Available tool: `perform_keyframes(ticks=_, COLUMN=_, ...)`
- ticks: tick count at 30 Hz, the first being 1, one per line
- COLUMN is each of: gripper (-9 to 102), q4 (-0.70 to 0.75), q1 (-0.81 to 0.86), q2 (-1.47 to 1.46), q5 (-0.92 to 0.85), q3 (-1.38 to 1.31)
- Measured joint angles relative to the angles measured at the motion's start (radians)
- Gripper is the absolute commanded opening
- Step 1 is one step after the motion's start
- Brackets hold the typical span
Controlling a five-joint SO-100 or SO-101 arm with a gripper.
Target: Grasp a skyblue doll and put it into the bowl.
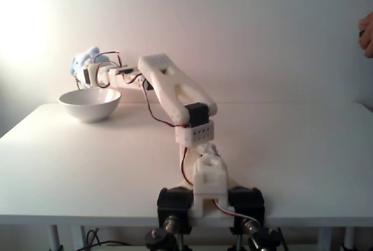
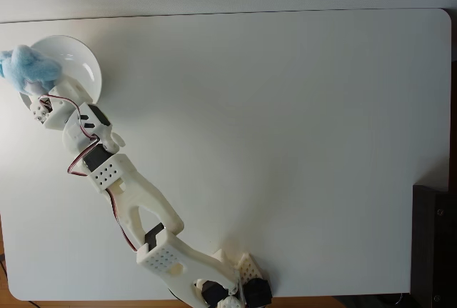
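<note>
Gripper (image 2: 30, 83) is clamped on the skyblue doll (image 2: 27, 68), held above the bowl (image 1: 90, 104) near the worktop (image 2: 285, 143) far-left corner.

- One fixed camera sits behind my base, raised above the surface (image 1: 303, 146), facing the back wall (image 1: 245, 24).
- The other fixed camera hangs overhead, looking straight down on the surface (image 2: 285, 143), my base at its bottom edge.
- Both share my arm (image 1: 175, 88) and the bowl (image 1: 90, 104); the glare at far left probably blurs detail there.
</note>
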Motion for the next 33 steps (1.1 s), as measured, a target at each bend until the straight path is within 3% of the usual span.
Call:
perform_keyframes(ticks=15, gripper=3, q4=-0.051, q1=0.008, q2=-0.074, q5=0.0, q3=0.002)
perform_keyframes(ticks=20, gripper=20, q4=-0.051, q1=0.034, q2=-0.072, q5=0.0, q3=0.002)
perform_keyframes(ticks=29, gripper=63, q4=-0.051, q1=0.04, q2=-0.074, q5=0.0, q3=0.002)
perform_keyframes(ticks=33, gripper=74, q4=-0.051, q1=0.057, q2=-0.072, q5=0.0, q3=0.002)
